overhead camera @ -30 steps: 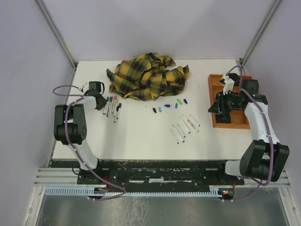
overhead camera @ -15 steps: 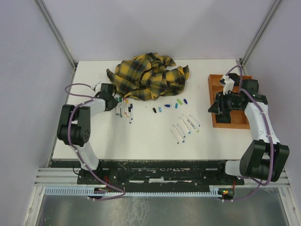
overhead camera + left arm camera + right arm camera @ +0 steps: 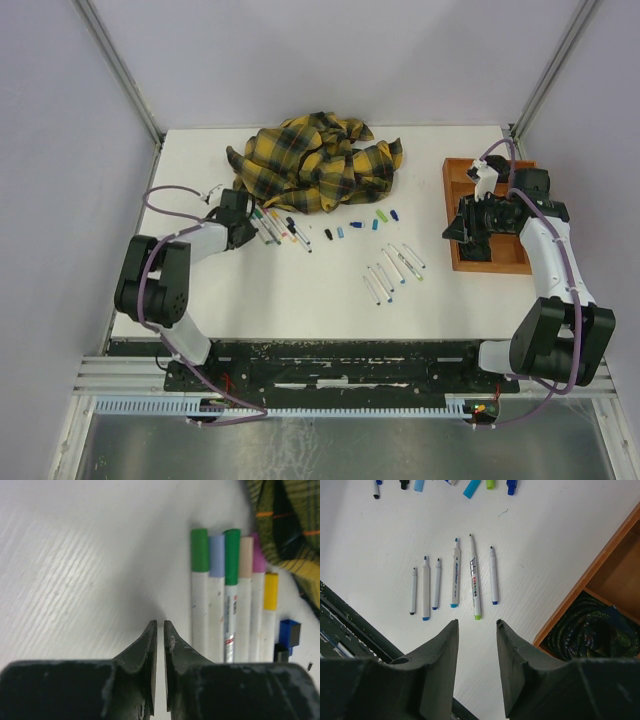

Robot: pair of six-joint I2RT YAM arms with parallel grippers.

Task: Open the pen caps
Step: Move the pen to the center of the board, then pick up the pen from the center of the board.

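Observation:
Several capped pens (image 3: 280,225) lie side by side on the white table, just right of my left gripper (image 3: 240,228). In the left wrist view their caps (image 3: 231,555) are green, light blue, beige, pink, yellow and blue. My left gripper (image 3: 160,625) is shut on nothing, with the nearest pen just right of its tip. Several uncapped pens (image 3: 390,268) lie in a row mid-table and also show in the right wrist view (image 3: 455,575). Loose caps (image 3: 357,225) lie in a line behind them. My right gripper (image 3: 470,225) is open and empty, held above the table beside the tray (image 3: 477,625).
A yellow-and-black plaid cloth (image 3: 315,165) lies crumpled at the back, touching the far ends of the capped pens. A wooden tray (image 3: 490,262) stands at the right with a dark object (image 3: 590,630) in its near compartment. A pen with a blue cap (image 3: 289,632) lies beside the other capped pens.
My left gripper has swept right and pushed the group of capped pens toward the middle, turning them slantwise. The right arm has not moved.

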